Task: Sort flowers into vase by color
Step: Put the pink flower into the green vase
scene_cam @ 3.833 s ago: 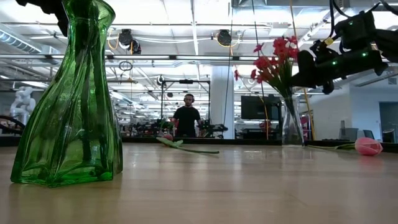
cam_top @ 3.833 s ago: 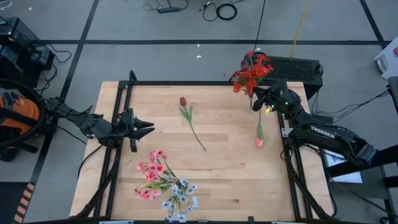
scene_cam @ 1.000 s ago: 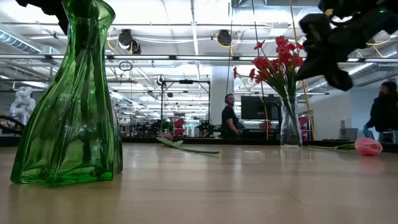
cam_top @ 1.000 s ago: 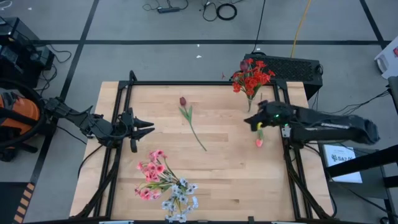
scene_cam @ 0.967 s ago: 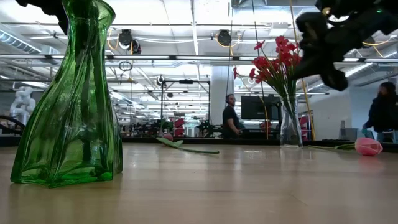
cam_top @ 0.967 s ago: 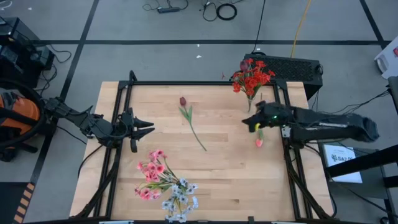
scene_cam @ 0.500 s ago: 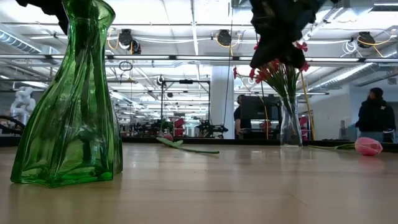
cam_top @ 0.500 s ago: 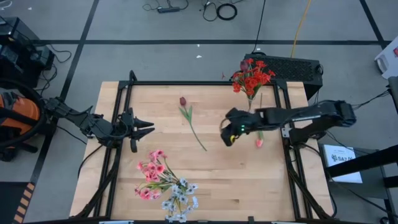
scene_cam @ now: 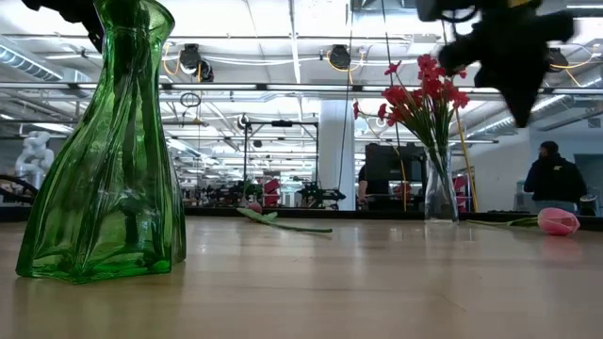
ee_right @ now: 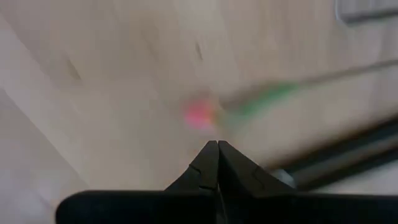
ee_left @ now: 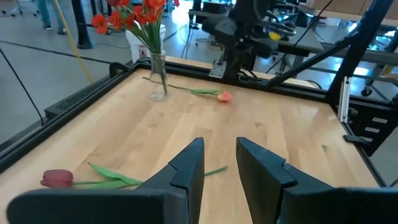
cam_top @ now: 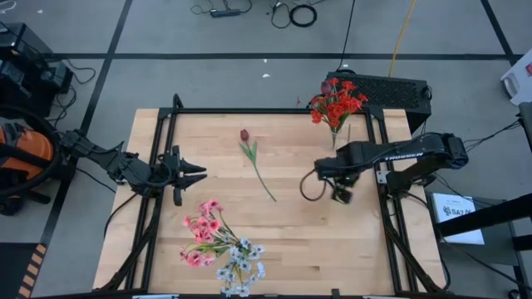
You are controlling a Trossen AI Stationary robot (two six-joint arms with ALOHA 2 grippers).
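A pink tulip [scene_cam: 558, 221] lies flat near the table's right edge, its bud blurred in the right wrist view [ee_right: 200, 115]. My right gripper [cam_top: 341, 196] hangs above that bud, fingers shut [ee_right: 217, 144] and pointing down, clear of the table [scene_cam: 520, 104]. Red flowers stand in a clear glass vase [cam_top: 335, 104] at the far right corner. A maroon tulip [cam_top: 244, 134] lies flat at mid-table. Pink sprays [cam_top: 204, 228] and whitish sprigs [cam_top: 241, 266] cluster by the near edge, where a green glass vase [scene_cam: 104, 141] stands. My left gripper [cam_top: 195, 172] waits open at the left side.
A black frame rail [cam_top: 249, 110] runs around the tabletop. A loop of cable [cam_top: 309, 188] hangs from the right arm over the wood. People stand in the room beyond the far edge [scene_cam: 551, 179]. Bare wood lies between the maroon tulip and the pink tulip.
My right gripper left the spot beside the clear vase, swung out toward the middle of the table, then came back toward the right edge and turned to point down over the pink tulip's bud. The red flowers shifted a little; the other flowers and my left arm kept still.
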